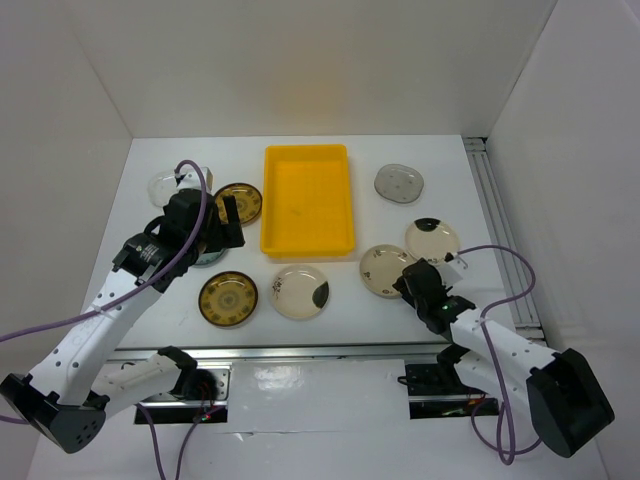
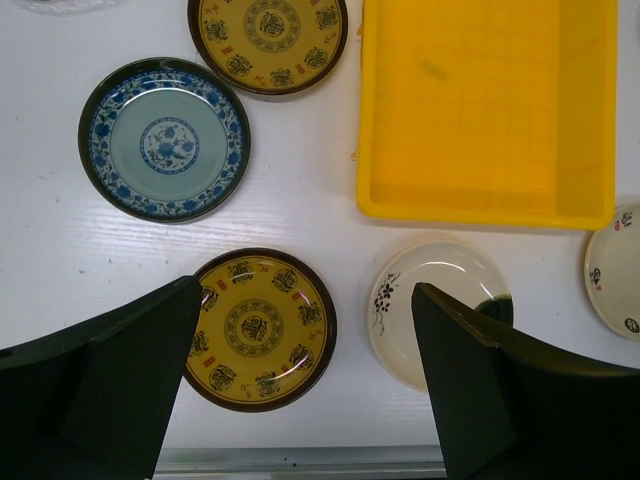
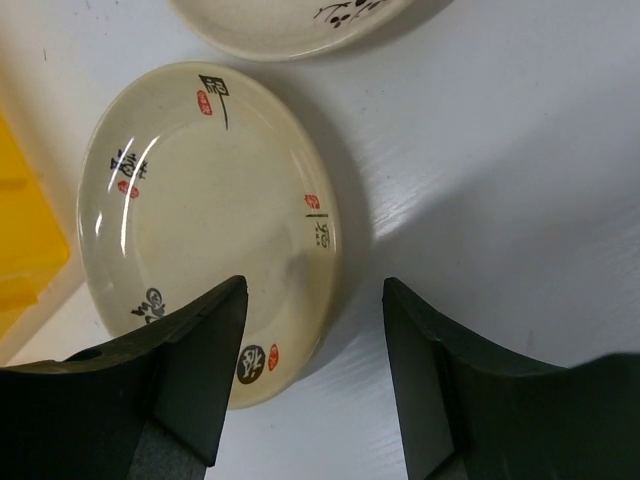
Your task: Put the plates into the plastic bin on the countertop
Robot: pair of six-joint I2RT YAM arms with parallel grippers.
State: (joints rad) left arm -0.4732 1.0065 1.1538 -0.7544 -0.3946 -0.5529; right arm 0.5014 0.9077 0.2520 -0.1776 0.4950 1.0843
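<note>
The yellow plastic bin (image 1: pixel 308 200) stands empty at the table's middle; it also shows in the left wrist view (image 2: pixel 485 105). Around it lie two gold plates (image 1: pixel 240 203) (image 1: pixel 228 298), a cream plate with a black patch (image 1: pixel 300 291), a cream plate (image 1: pixel 385 270), another black-patched cream plate (image 1: pixel 432 240), a grey plate (image 1: pixel 399 183) and a clear plate (image 1: pixel 165 187). My left gripper (image 1: pixel 222 222) is open and empty, held above a blue plate (image 2: pixel 165 139). My right gripper (image 3: pixel 315 300) is open, low, its jaws on either side of the cream plate's (image 3: pixel 210 230) rim.
White walls close in the white countertop (image 1: pixel 480 210) at the back and sides. A metal rail (image 1: pixel 500 215) runs along the right edge and another along the front edge (image 2: pixel 300 462). Cables hang from both arms.
</note>
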